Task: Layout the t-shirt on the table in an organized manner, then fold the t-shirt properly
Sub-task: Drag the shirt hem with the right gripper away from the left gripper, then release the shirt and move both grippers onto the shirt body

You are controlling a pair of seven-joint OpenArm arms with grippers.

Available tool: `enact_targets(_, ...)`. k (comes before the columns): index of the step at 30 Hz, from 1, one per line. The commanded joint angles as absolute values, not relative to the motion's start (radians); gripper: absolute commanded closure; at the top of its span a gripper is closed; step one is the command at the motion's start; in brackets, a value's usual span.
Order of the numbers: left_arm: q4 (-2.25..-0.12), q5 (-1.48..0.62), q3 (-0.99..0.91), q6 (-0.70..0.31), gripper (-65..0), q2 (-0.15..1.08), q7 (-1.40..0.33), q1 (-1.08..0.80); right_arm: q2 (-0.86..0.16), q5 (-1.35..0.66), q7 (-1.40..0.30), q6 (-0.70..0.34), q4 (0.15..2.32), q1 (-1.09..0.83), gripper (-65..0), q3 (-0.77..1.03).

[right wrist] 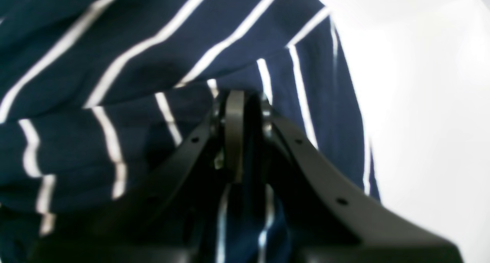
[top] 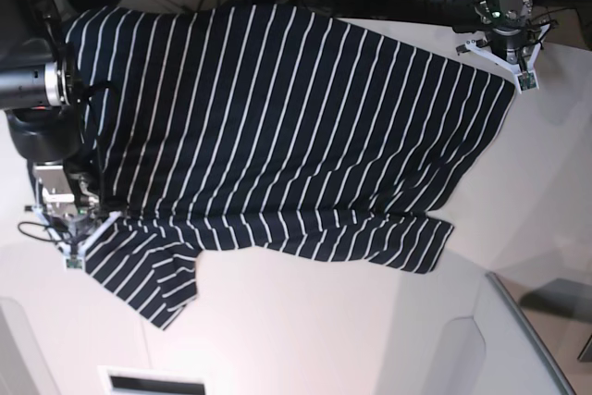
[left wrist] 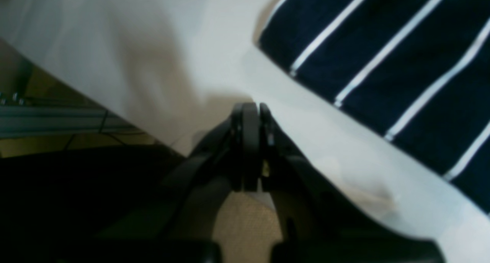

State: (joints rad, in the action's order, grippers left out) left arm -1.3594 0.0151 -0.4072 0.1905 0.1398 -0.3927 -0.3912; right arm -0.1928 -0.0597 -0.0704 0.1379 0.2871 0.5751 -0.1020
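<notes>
One left gripper (left wrist: 252,108), clenched on nothing, hangs over bare desk (left wrist: 160,44) beside the t-shirt (left wrist: 383,56); a blind reach could snag that hem. One right gripper (right wrist: 243,98) pinches striped cloth; a hard pull may bunch it. From the base view: one shirt spread over the desk, two grippers, one sleeve crumpled near the right gripper.

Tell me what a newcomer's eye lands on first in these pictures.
First, the t-shirt: dark navy with thin white stripes, spread wide over most of the off-white table, one sleeve angled toward the near edge. Next, the two arms at opposite ends: the right gripper is shut on a bunched fold of the cloth, and the left gripper is shut on nothing, over bare table beside the shirt's edge.
</notes>
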Motion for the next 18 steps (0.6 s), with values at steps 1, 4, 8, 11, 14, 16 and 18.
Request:
enact_targets(1,-1.397,0.021,-0.412,0.199,0.0,0.147,-0.374,-0.389,-0.202,-0.056,-0.050,0.140,0.303,0.602,-5.0,-0.102)
enact_targets(4,-1.495,0.021,-0.412,0.199,0.0,0.107,-0.378,-0.389,-0.183,-0.056,-0.050,0.139,0.303,0.601,-5.0,-0.105)
enact_targets(8,-1.621,0.021,-0.404,0.199,0.0,0.053,-0.380,-0.364,-0.173,-0.056,-0.054,0.139,0.303,0.602,-5.0,-0.105)
enact_targets(11,-1.561,0.030,-0.403,0.199,0.0,0.038,-0.383,-0.265,-0.163,-0.056,-0.054,0.139,0.303,0.601,-5.0,-0.105)
enact_targets(14,-1.392,0.031,-0.407,0.199,0.0,0.059,-0.400,-0.183,-0.162,-0.056,-0.056,0.139,0.303,0.599,-5.0,-0.102)
enact_targets(16,-1.319,0.031,-0.404,0.199,0.0,0.081,-0.395,-0.170,-0.162,-0.056,-0.056,0.139,0.303,0.599,-5.0,-0.099)
enact_targets(18,-1.288,0.031,-0.406,0.199,0.0,0.091,-0.394,-0.171,-0.163,-0.056,-0.056,0.145,0.303,0.599,-5.0,-0.099)
